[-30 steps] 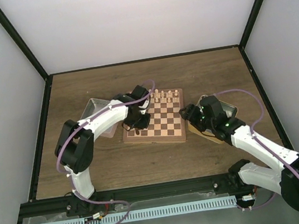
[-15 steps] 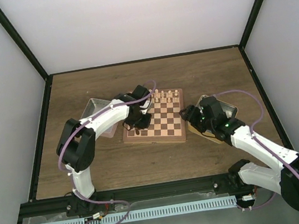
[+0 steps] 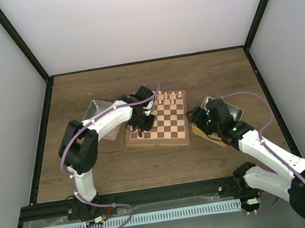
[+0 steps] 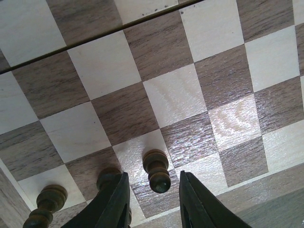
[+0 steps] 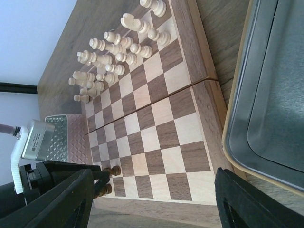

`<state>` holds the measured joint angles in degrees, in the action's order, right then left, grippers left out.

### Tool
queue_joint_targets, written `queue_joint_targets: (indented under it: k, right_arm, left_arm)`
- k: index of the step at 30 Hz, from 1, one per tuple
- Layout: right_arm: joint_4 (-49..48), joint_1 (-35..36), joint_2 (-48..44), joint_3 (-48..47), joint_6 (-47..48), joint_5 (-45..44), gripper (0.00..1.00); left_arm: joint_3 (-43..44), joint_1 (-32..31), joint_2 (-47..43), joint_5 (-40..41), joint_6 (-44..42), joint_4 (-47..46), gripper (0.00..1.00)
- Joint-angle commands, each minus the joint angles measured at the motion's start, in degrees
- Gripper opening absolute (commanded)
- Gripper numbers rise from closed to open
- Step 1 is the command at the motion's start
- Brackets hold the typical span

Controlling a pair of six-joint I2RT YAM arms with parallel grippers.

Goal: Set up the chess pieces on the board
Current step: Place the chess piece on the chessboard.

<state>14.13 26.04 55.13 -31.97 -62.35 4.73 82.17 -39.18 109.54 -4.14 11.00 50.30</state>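
Tail end of a placement, by the look of it: setting a dark pawn (image 4: 156, 167) on the board (image 3: 160, 143) with the left gripper (image 4: 153, 176), low over the near left corner. No grasp on it now: parted a little, with a strip of board showing between the pawn and each finger (image 4: 114, 204), so released, not clenched. Upright on a light square, one row in from the rim, in line with two more dark pieces (image 4: 47, 204), the nearer of them half hidden behind one finger. On the other side, nothing in the right gripper (image 5: 154, 187): spread wide, hanging just beside the board's right edge, next to a metal tin (image 5: 278, 95). Far side crowded with cream chessmen (image 5: 107, 52); only three dark ones to be seen, so judged early in the job. Next, most likely: close on the pawn again. Calls for a clean, even close with no sideways drift, given the narrow gap at each side, the neighbour tucked against one finger, and the ease of toppling men this small. Cannot tell from these views where the remaining dark pieces lie.
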Motion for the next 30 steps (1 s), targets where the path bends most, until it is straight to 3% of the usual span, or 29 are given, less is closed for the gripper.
queue_joint_targets:
  k: [1, 22, 30]
  right_arm:
    - [1.23, -0.29, -1.05, -1.41, 1.26, -2.85, 0.72]
    - [2.56, -0.29, -0.56, -1.93, 3.96, -4.44, 0.72]
    - [2.50, -0.29, -0.73, -1.84, 3.92, -4.68, 0.72]
  left_arm:
    - [1.53, 0.16, -1.59, 0.86, -0.55, 0.03, 0.30]
    - [-1.12, 0.16, -1.25, 2.96, -0.80, -1.16, 0.19]
    - [-1.47, 0.14, -2.26, 0.42, -1.27, -1.63, 0.21]
